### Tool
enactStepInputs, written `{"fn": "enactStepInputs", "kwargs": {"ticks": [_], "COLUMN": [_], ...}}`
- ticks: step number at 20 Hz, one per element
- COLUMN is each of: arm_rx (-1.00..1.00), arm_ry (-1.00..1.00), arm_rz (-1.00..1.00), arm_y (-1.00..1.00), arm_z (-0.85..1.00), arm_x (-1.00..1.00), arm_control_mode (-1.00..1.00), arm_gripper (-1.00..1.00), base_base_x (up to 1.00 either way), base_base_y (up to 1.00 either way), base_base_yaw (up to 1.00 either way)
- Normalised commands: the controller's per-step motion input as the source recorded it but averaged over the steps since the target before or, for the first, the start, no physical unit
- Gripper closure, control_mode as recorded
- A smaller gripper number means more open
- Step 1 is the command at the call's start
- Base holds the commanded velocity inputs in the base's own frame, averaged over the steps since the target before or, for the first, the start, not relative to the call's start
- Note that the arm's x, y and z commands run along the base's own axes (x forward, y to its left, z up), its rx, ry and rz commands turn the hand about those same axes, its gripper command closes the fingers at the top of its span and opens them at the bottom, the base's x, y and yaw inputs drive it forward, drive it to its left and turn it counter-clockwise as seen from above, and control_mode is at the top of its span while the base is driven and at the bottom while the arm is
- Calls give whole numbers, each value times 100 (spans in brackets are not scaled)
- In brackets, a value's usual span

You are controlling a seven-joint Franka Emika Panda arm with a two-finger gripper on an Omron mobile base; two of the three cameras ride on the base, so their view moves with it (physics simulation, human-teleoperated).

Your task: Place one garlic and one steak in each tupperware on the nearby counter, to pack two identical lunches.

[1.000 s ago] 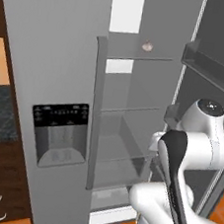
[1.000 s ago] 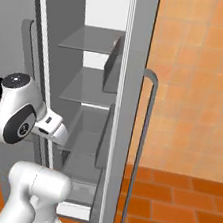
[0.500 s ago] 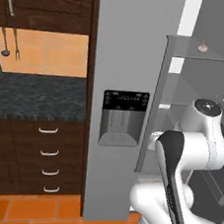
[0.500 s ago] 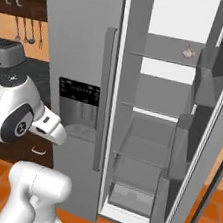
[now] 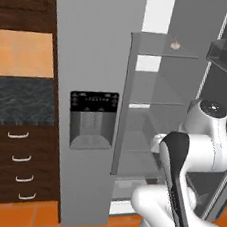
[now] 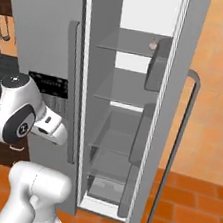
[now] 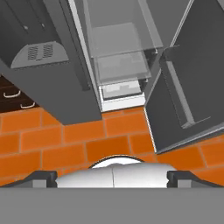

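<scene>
Where the fridge (image 5: 97, 58) gapes, one garlic (image 5: 175, 43).

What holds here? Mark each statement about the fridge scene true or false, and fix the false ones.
1. The fridge has one door swung open. True.
2. A garlic sits on the top glass shelf. True.
3. The gripper is shut on the garlic. False: its fingers stand wide apart with nothing between them, above the orange floor.
4. The dispenser is on the open door. False: it is on the closed door.
5. The drawers beside the fridge are pulled out. False: they are closed under the counter.
</scene>
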Motion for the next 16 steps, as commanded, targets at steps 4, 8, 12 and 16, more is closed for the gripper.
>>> {"fn": "enactStepInputs", "kwargs": {"ticks": [4,8,12,16], "arm_rx": [0,0,0,0], "arm_ry": [0,0,0,0], "arm_rz": [0,0,0,0], "arm_y": [0,0,0,0], "arm_z": [0,0,0,0], "arm_x": [0,0,0,0], "arm_control_mode": [100,100,100,100], "arm_gripper": [-100,-100,-100,-100], "base_base_x": [29,53,50,41], "base_base_y": [-15,0,-10,0], "base_base_yaw": [-18,-17,-20,-22]}}
